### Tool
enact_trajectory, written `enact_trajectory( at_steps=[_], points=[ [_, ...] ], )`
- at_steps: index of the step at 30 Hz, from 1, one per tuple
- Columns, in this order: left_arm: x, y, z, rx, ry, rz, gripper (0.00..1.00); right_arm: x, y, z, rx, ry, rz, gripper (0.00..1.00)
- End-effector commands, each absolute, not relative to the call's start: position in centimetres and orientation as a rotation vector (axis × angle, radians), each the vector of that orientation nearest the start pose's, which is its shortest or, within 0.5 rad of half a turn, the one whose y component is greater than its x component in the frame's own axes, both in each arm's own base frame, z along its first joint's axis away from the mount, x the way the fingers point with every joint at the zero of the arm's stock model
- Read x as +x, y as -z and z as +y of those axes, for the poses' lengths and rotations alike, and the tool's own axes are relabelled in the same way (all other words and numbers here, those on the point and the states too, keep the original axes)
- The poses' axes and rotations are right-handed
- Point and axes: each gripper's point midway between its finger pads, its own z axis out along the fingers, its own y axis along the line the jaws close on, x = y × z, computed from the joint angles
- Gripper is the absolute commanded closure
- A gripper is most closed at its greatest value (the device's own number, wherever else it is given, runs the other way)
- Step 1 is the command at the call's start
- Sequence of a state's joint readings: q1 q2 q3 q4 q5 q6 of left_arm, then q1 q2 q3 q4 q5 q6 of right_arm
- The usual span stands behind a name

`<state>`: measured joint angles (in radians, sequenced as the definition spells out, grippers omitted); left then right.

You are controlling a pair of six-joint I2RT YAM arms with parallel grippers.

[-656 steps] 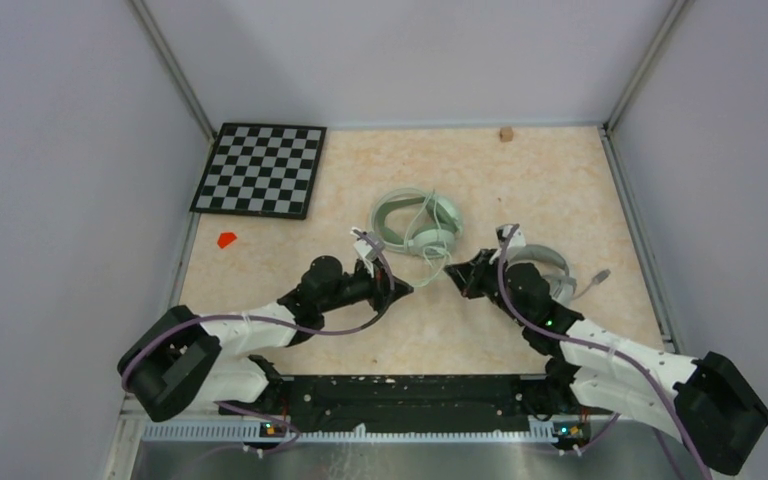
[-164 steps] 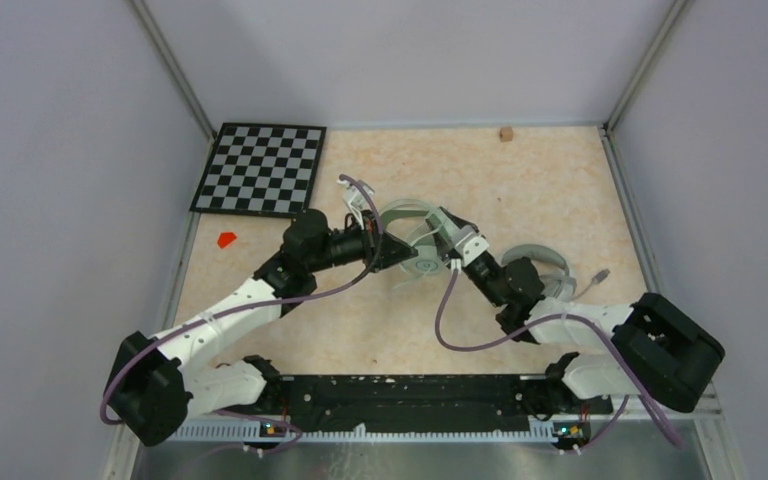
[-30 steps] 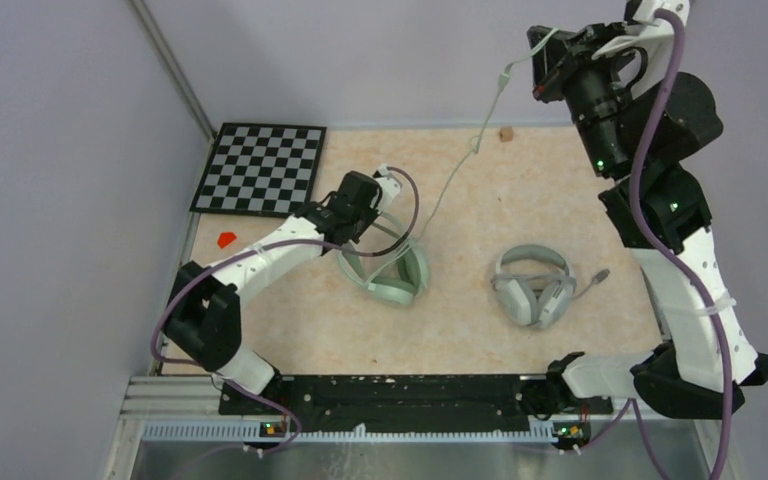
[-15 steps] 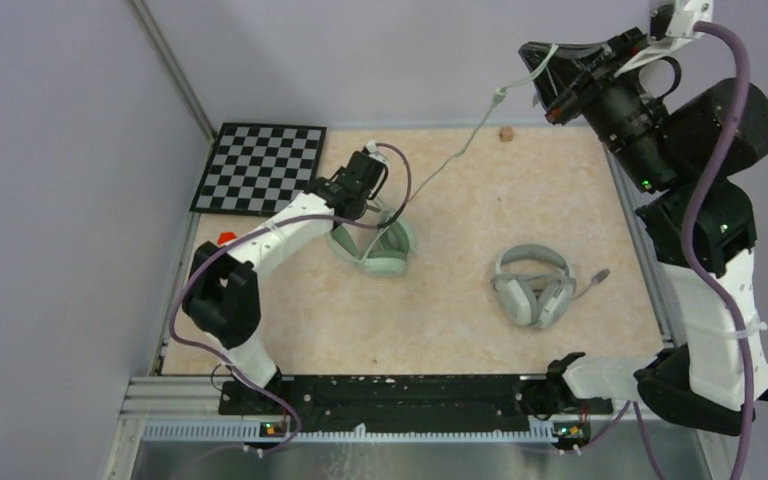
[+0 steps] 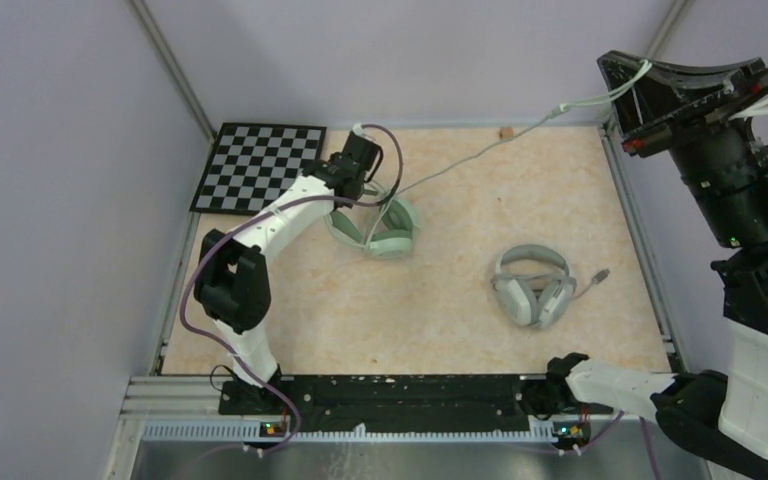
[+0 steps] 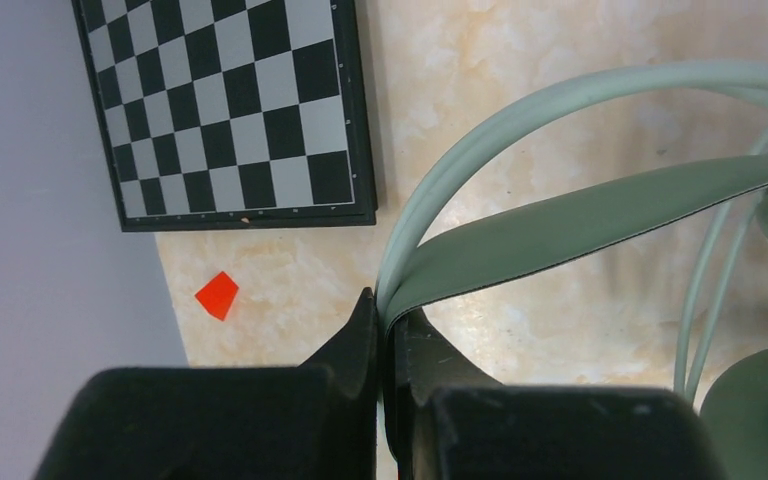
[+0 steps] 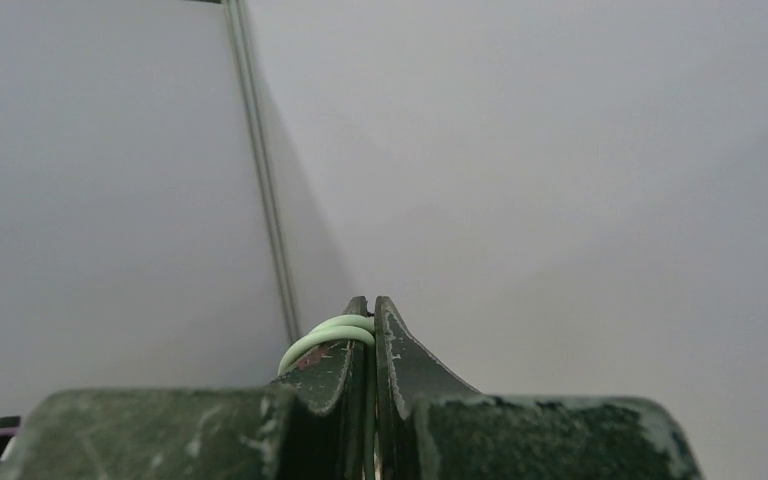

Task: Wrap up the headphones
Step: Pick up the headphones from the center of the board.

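Your left gripper (image 6: 388, 315) is clamped on the headband of the mint-green headphones (image 5: 380, 225), which it holds up above the bench (image 5: 460, 330). A chessboard (image 6: 230, 110) and a red chip (image 6: 218, 295) lie just beside it (neither touching). Your right gripper (image 7: 372, 310), high by the wall, pinches the pale-green cable (image 5: 480, 150), which is stretched down to the cups. The white headphones (image 5: 532, 285) lie far below, apart from the cable.

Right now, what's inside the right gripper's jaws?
The right gripper is shut on a loop of the pale-green cable, which bulges out at its tip. How much cable sits deeper between the jaws is hidden.
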<state>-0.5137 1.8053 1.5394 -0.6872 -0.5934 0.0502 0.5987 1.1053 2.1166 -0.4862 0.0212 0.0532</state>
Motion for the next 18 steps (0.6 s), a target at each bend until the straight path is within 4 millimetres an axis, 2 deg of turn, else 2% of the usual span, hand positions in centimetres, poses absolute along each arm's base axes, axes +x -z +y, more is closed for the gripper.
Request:
enact_trajectory(
  at_steps=[1,5,7,9,11,15,17,18],
  points=[
    [43.3,-18.8,-12.1,0.236,-0.438,2.277,1.0,15.4,-68.1,12.7,-0.292,-0.718,0.991,1.0],
    [44.1,-20.4,-11.4,0.117,-0.364,2.232,1.0,12.0,-66.9,14.9,-0.411,-0.918,0.971,1.0],
    [44.6,-21.5,-11.0,0.077,-0.379,2.188,1.0,10.1,-67.2,15.2,-0.46,-0.986,0.931,1.0],
    [45.3,-22.4,-10.5,0.024,-0.37,2.153,1.0,8.2,-68.2,14.7,-0.467,-1.032,0.901,1.0],
    [45.8,-23.1,-10.2,-0.039,-0.309,2.13,1.0,6.8,-68.6,14.9,-0.485,-1.112,0.893,1.0],
    [46.7,-24.0,-10.1,-0.198,-0.077,2.105,1.0,3.6,-66.5,17.3,-0.585,-1.441,0.929,1.0],
    [47.1,-25.0,-9.9,-0.267,-0.005,2.058,1.0,1.3,-65.2,17.6,-0.618,-1.633,0.908,1.0],
    [47.3,-25.6,-9.8,-0.283,0.001,2.03,1.0,0.9,-64.0,17.7,-0.618,-1.691,0.924,1.0]
  ],
)
